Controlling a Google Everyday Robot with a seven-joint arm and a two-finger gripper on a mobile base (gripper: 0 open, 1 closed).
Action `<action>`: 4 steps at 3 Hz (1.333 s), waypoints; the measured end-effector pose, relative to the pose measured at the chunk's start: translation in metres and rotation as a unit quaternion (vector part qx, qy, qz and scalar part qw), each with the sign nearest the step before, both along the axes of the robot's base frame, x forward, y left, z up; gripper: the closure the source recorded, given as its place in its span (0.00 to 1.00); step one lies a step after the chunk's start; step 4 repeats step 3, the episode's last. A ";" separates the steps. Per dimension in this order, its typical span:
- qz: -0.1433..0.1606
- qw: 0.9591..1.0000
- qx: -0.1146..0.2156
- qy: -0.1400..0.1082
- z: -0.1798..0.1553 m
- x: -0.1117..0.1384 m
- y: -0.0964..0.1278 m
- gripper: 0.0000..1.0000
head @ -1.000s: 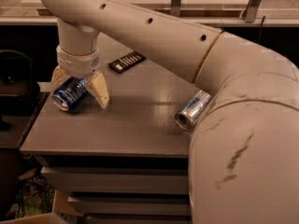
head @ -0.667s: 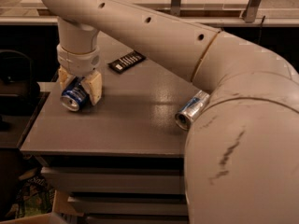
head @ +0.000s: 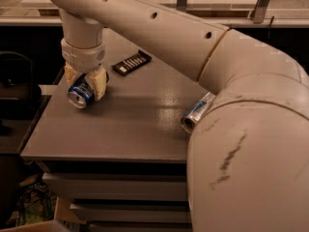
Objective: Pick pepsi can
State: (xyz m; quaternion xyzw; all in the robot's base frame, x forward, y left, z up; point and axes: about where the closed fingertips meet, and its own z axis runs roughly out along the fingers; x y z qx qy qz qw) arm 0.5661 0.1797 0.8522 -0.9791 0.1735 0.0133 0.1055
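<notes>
Camera view places the end effector (head: 86,85) in the left part of the frame, over the left portion of the grey tabletop (head: 125,129). It hangs below a pale cylindrical wrist (head: 83,52) and points downward. The arm (head: 159,37) runs from the upper left of the frame to a large rounded housing that fills the right side.

End effector state: the two cream-coloured fingers (head: 100,82) are closed onto the pepsi can (head: 80,94), one finger on each side of the can body. The gap between them equals the width of the can, with no visible clearance on either side. The end effector touches nothing else.

The pepsi can is dark blue with white markings. It lies tilted, and its silver end faces the lower left of the frame. It sits near the left edge of the tabletop. The view does not show whether the can rests on the surface or is raised clear of it.

Other items:
- A slimmer silver can (head: 195,113) lies on its side right of centre, just beside the arm housing and well apart from the end effector.
- A flat dark rectangular object (head: 131,63) lies on the tabletop to the upper right of the end effector, near it but not touching.
</notes>
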 end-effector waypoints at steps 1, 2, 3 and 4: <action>-0.007 1.000 -0.003 -0.015 0.012 0.007 -0.006 1.00; -0.019 0.999 0.011 -0.037 0.043 0.016 -0.019 1.00; -0.015 0.999 0.017 -0.035 0.045 0.015 -0.018 1.00; -0.015 0.999 0.017 -0.035 0.045 0.015 -0.018 1.00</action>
